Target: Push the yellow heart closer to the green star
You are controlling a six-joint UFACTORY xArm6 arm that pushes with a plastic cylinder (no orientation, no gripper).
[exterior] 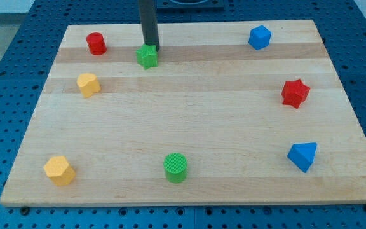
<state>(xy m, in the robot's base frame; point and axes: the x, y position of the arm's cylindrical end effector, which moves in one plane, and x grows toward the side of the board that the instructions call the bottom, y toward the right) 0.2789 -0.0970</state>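
Note:
The yellow heart (88, 84) lies at the view's left on the wooden board (189, 121). The green star (147, 56) lies up and to the right of it, near the view's top. My dark rod comes down from the view's top, and my tip (153, 49) sits just behind the green star, at its upper right edge, touching or nearly touching it. The tip is well away from the yellow heart, up and to its right.
A red cylinder (96, 43) is at the top left, a blue block (259, 37) at the top right, a red star (295, 93) at the right, a blue triangle (303, 156) at the bottom right, a green cylinder (176, 167) at the bottom middle, a yellow hexagon (59, 170) at the bottom left.

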